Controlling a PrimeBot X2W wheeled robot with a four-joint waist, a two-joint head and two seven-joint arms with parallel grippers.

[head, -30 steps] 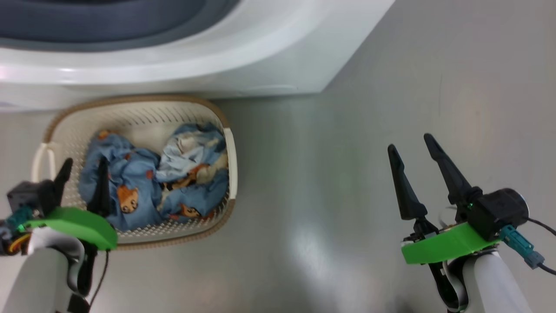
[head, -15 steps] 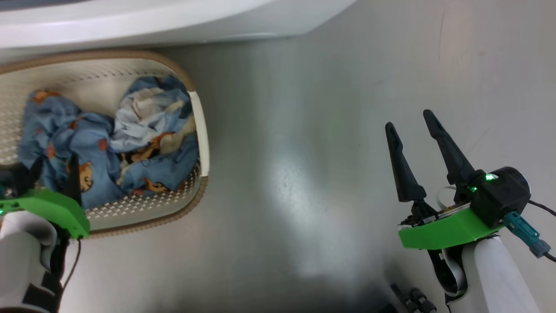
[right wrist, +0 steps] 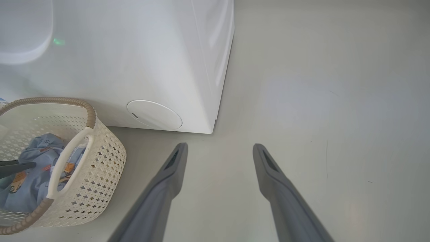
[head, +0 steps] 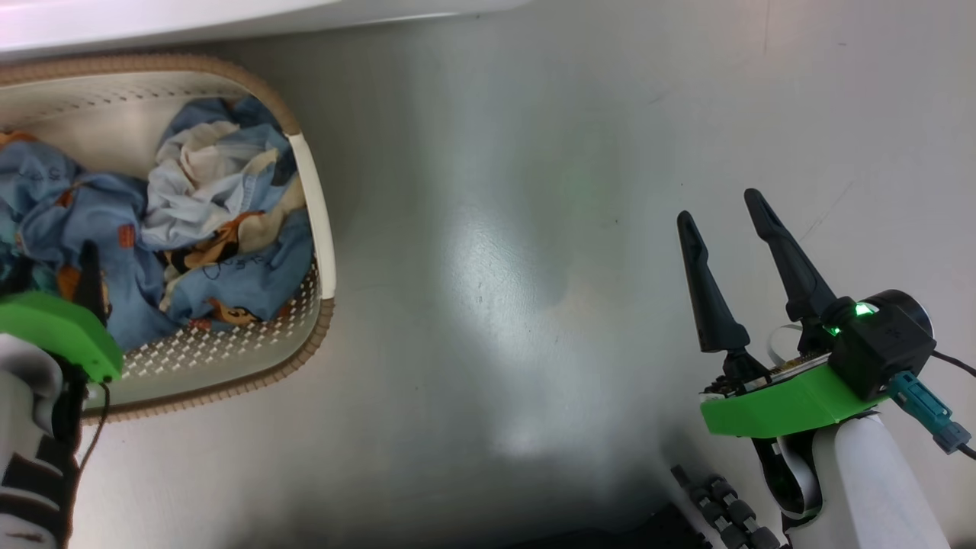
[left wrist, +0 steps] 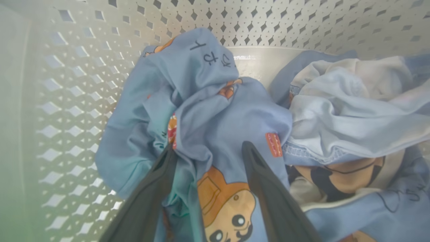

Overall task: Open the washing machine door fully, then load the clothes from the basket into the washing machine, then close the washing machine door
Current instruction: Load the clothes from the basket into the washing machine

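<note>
Blue fox-print clothes (left wrist: 215, 111) heaped in the basket (right wrist: 100, 161) beside the washing machine (right wrist: 151, 60), left gripper (left wrist: 209, 148) jaws spread astride a fold, right gripper (head: 717, 206) jaws spread wide above the floor (head: 496, 305).

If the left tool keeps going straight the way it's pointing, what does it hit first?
The left tool would meet the blue fox-print garment in the basket. Its open jaws straddle a bunched fold, apparently at or near contact, though depth is unclear.
</note>
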